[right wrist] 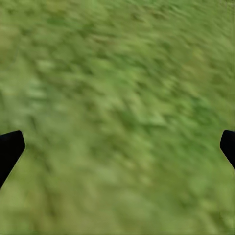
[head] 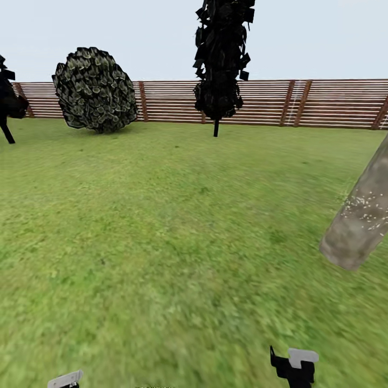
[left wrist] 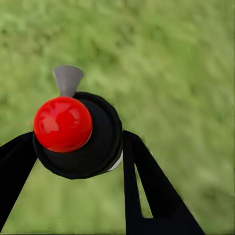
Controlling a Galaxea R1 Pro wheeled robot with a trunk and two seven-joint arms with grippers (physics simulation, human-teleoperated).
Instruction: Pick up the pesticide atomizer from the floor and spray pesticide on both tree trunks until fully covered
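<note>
The pesticide atomizer has a black round cap, a red knob and a grey nozzle. My left gripper is shut on it, one black finger on each side of the cap, above blurry grass. One tree trunk, thick and mottled beige-grey, slants into the head view at the right edge. Fine white pesticide specks dot its middle; its base looks bare. My right gripper is open over bare grass, with nothing between its fingers. It also appears at the bottom of the head view.
The green lawn stretches ahead to a brown slatted fence. A round leafy bush stands at the back left. A near-black column-shaped tree is at the back centre. Another dark plant sits at the left edge.
</note>
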